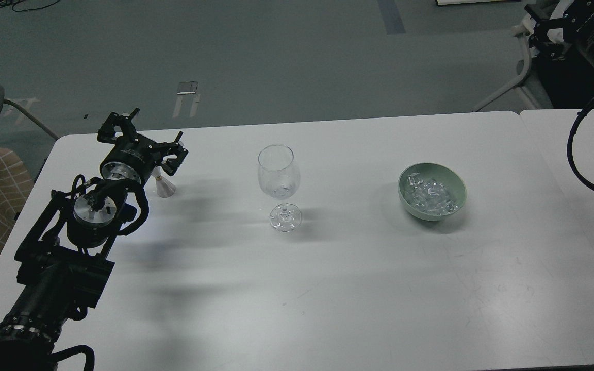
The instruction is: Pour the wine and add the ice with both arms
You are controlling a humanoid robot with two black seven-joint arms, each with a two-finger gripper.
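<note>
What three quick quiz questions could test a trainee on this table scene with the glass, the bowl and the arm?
1. True or false: the wine glass stands upright on the table.
2. What fills the green bowl? A) ice B) fruit C) nothing
3. On which side of the glass does the bowl sit, seen from the robot?

Key
1. True.
2. A: ice.
3. The right. The left gripper is on the opposite side, by a small metal jigger.
</note>
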